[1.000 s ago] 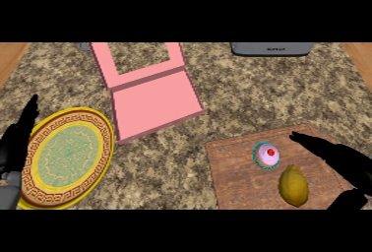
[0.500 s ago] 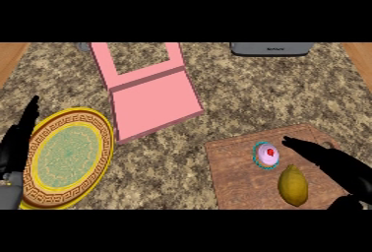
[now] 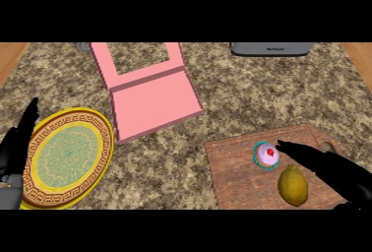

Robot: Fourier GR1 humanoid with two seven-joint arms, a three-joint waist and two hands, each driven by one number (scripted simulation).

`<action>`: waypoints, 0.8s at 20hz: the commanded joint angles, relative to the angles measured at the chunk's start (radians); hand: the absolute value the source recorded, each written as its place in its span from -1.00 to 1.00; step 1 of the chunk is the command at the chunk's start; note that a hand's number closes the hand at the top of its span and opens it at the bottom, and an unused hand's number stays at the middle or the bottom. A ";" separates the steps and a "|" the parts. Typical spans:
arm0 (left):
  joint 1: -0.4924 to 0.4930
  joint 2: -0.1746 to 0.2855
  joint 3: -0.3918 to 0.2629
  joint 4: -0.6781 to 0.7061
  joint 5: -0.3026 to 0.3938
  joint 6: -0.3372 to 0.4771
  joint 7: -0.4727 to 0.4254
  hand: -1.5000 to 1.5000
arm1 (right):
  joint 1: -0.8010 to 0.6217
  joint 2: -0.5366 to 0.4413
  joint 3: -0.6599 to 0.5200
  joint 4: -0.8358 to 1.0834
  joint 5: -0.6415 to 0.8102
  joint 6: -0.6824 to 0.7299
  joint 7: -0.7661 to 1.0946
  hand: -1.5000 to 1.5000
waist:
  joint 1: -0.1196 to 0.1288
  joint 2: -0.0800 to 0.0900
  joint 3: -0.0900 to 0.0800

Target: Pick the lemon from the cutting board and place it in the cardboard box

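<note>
A yellow lemon (image 3: 294,185) lies on the brown wooden cutting board (image 3: 236,170) at the lower right of the head view. My right hand (image 3: 330,170) is open, its straight fingers stretched over the board just right of the lemon, fingertips close to a small cupcake (image 3: 266,154). It holds nothing. The box (image 3: 149,93) is pink, open, with its flap lying flat, at the upper middle. My left hand (image 3: 16,147) rests open at the left edge, fingers up.
A round yellow patterned plate (image 3: 65,157) lies at the lower left, beside my left hand. A grey appliance (image 3: 270,48) sits at the counter's far edge, upper right. Speckled countertop lies between box, plate and board.
My right hand has moved left across the cutting board, its fingertips now beside the cupcake and above the lemon. The lemon, box, plate and left hand have stayed put.
</note>
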State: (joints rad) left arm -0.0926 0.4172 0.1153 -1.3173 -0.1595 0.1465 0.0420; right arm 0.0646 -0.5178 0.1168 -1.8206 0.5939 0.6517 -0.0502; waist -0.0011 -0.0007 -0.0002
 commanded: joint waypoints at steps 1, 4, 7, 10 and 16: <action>0.021 -0.003 0.009 -0.035 -0.010 -0.020 0.011 0.00 | 0.020 0.040 0.055 -0.030 0.088 0.008 0.074 -1.00 | 0.001 0.000 0.000; 0.028 -0.046 0.001 -0.042 -0.030 0.006 0.005 0.00 | 0.029 0.070 0.069 0.039 0.137 -0.020 0.072 -1.00 | 0.001 0.000 0.000; -0.008 -0.036 0.036 0.056 -0.033 -0.011 -0.056 0.00 | -0.009 0.098 0.070 0.092 0.166 -0.011 0.088 -1.00 | 0.001 0.001 0.000; -0.006 -0.026 0.048 -0.007 -0.021 -0.047 0.011 0.00 | 0.004 0.132 0.083 0.180 0.232 -0.133 0.014 1.00 | 0.002 0.001 0.001; 0.027 -0.063 0.024 -0.049 -0.072 -0.013 0.005 0.00 | -0.066 0.201 0.100 0.162 0.354 -0.290 0.051 1.00 | 0.003 0.000 0.000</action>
State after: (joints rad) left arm -0.0912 0.3805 0.1479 -1.3449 -0.2083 0.1188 0.0593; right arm 0.0238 -0.3717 0.1829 -1.6788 0.8777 0.4122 -0.0395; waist -0.0004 -0.0079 -0.0064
